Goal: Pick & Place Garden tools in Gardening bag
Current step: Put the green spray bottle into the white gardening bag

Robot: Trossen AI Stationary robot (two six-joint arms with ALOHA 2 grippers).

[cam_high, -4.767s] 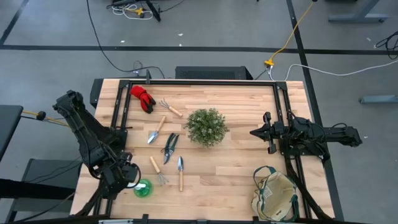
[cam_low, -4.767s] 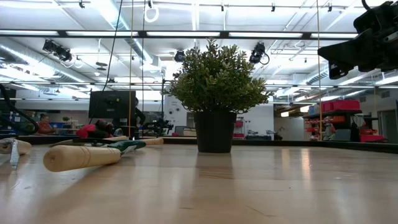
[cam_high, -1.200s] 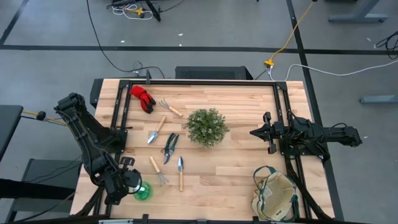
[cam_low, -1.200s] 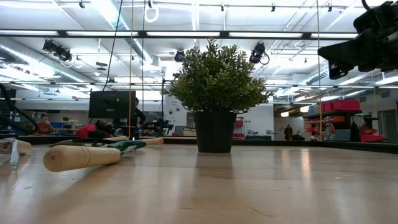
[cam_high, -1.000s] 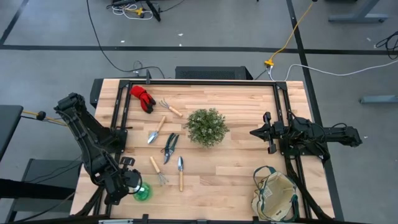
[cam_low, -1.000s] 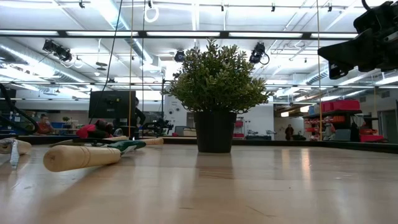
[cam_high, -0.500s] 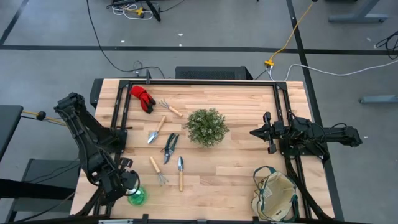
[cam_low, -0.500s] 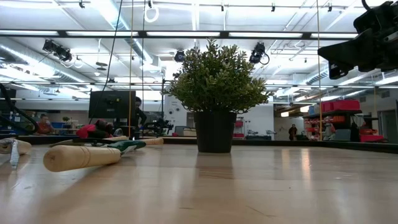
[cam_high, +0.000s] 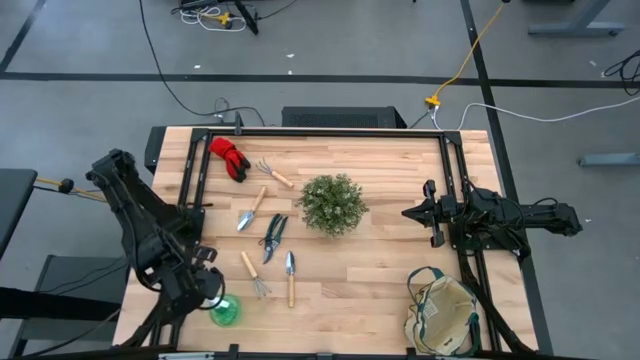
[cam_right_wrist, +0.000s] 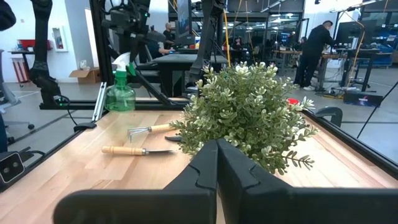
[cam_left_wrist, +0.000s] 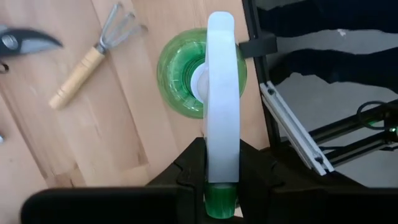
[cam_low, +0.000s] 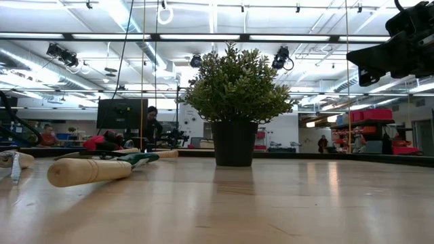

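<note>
A green spray bottle (cam_high: pixel 224 311) with a white spray head (cam_left_wrist: pixel 222 93) hangs at the table's near left corner, my left gripper (cam_high: pixel 205 296) shut on it from above. The other garden tools lie on the left half: red gloves (cam_high: pixel 228 156), a rake (cam_high: pixel 272 173), a trowel (cam_high: pixel 250 210), pruning shears (cam_high: pixel 273 235), a small fork (cam_high: pixel 252 272) and a second trowel (cam_high: pixel 291 276). The beige gardening bag (cam_high: pixel 441 312) sits at the near right corner. My right gripper (cam_high: pixel 408 213) waits shut and level at the right side. My left gripper pinches the white spray head (cam_left_wrist: pixel 222 149) between its two fingers (cam_left_wrist: pixel 191 168), near the green nozzle end. The fingers come steeply from above. The bottle's green body (cam_left_wrist: pixel 177 74) hangs upright below them and looks clear of the table (cam_left_wrist: pixel 112 137).
A bushy potted plant (cam_high: pixel 332 204) stands mid-table between the tools and the bag. Dark frame rails (cam_high: pixel 190 180) run along the table's left and right sides. Bare wood (cam_high: pixel 370 280) lies between the tools and the bag.
My left gripper has gone up with the spray bottle in its hold and has rolled a little. The bottle has shifted slightly toward the table's near left corner. The other tools lie as before.
</note>
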